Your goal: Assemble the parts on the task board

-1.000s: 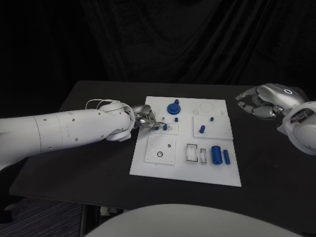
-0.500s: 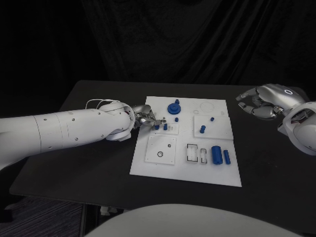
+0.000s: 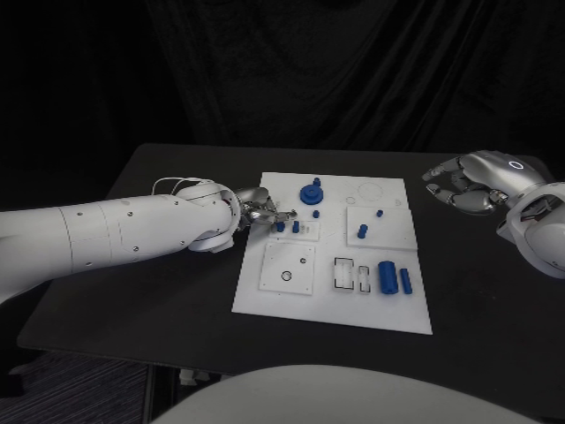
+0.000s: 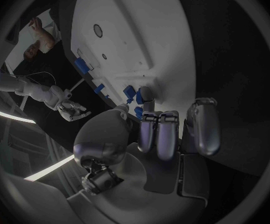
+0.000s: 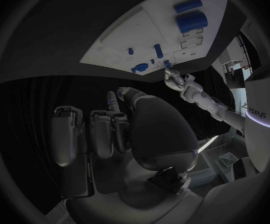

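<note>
**Left hand works at small blue pegs on the white board**

At the left of the head view, the left hand (image 3: 259,215) reaches over the left edge of the white board (image 3: 282,296) in the middle of the black table (image 3: 155,283). Its fingertips (image 4: 144,95) come together at two small blue pegs (image 3: 287,227) in the board's upper-left panel; whether they actually clamp one of the pegs cannot be told from these views. Just right of them, near the top of the board, stands a blue knob on a round base (image 3: 312,193). Further right sit a tiny blue stud (image 3: 380,213) and a short upright blue pin (image 3: 362,231), and lower right lie a fat blue cylinder (image 3: 387,276) with a thinner blue rod (image 3: 406,281) beside it. At the far right of the frame the right hand (image 3: 467,187) hovers off the board, fingers curled in and holding nothing.

The pegs look like hard, light plastic, stiff and probably smooth, so likely to slip or tip. A fingertip pinch on the upper sides, keeping each upright, seems the safest hold. The board appears rigid and flat; pressing sideways on it could shift it.
</note>
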Available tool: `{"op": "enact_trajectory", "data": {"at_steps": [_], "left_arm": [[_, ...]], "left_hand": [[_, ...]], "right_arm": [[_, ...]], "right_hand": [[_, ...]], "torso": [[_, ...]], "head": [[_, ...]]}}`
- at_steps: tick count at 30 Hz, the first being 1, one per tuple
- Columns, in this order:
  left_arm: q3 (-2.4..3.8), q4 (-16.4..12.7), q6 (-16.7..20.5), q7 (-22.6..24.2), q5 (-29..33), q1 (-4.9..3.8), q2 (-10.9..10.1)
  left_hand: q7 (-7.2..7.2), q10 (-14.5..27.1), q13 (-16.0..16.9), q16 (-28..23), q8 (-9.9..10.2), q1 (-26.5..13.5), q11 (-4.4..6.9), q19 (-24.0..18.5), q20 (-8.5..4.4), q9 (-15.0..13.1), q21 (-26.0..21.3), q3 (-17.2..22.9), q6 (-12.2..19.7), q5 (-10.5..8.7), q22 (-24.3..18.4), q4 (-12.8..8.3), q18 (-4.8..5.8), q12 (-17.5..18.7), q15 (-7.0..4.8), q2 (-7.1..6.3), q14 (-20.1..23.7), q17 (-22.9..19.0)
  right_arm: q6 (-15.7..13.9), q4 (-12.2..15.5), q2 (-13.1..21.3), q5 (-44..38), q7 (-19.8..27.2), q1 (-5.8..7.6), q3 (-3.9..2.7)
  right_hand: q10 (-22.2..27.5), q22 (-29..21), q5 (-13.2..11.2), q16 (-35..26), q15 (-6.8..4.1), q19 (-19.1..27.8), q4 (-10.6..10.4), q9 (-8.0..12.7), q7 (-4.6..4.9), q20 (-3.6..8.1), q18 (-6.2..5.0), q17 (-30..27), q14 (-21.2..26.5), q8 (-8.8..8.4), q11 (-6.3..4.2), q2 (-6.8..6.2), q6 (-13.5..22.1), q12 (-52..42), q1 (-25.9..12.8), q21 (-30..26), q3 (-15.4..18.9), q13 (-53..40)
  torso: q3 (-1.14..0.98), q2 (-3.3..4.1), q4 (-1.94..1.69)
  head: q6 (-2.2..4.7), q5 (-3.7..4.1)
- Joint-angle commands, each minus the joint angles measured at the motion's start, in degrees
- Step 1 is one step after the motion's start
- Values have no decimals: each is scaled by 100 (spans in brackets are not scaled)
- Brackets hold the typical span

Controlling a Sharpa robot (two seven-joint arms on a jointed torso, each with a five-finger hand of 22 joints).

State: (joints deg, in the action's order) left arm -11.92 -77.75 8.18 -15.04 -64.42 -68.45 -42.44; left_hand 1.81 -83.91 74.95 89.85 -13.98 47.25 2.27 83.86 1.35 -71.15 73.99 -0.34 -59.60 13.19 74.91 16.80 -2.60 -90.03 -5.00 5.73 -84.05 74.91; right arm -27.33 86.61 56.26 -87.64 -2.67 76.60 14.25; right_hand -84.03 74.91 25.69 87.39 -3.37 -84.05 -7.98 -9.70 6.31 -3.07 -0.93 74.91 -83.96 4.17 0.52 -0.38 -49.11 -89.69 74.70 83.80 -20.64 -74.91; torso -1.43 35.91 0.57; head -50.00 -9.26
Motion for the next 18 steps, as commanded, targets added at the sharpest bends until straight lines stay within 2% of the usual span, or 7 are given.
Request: {"op": "enact_trajectory", "data": {"at_steps": [1,14,18], "left_arm": [[-24,6,-84,-40,-7,46,-17],[-24,-34,56,39,-7,46,-72],[-24,-42,53,43,-7,46,-86]], "left_hand": [[-10,-609,1505,15,-40,-6,-19,53,30,-28,-19,-53,-41,31,1061,7,-79,3,24,70,-595,1509],[-42,-609,1505,15,-244,53,7,60,16,-315,-5,-269,-47,109,1065,1,-76,3,5,218,-595,1509],[-48,-609,1505,15,-282,84,11,59,12,-381,-11,-311,-30,139,1064,0,-77,3,1,247,-595,1509]], "right_arm": [[24,4,6,-13,-113,-15,-4],[43,2,9,-13,-122,-16,-4],[50,5,9,-13,-132,-16,-4]], "right_hand": [[-597,1285,32,-18,13,-270,1,5,-9,-1,-76,1101,-503,-15,-3,8,-34,-31,-51,-22,-31,-1509],[-597,1285,32,-18,13,-270,1,5,-9,-1,-76,1101,-503,-15,-3,8,-34,-31,-51,-22,-31,-1509],[-597,1284,33,-22,13,-269,8,6,-10,-1,-76,1096,-502,-13,-4,9,-40,-31,-53,-25,-36,-1509]], "torso": [[-2,4,-1],[2,-2,0],[-3,-3,0]], "head": [[0,0],[0,-6],[0,-15]]}}
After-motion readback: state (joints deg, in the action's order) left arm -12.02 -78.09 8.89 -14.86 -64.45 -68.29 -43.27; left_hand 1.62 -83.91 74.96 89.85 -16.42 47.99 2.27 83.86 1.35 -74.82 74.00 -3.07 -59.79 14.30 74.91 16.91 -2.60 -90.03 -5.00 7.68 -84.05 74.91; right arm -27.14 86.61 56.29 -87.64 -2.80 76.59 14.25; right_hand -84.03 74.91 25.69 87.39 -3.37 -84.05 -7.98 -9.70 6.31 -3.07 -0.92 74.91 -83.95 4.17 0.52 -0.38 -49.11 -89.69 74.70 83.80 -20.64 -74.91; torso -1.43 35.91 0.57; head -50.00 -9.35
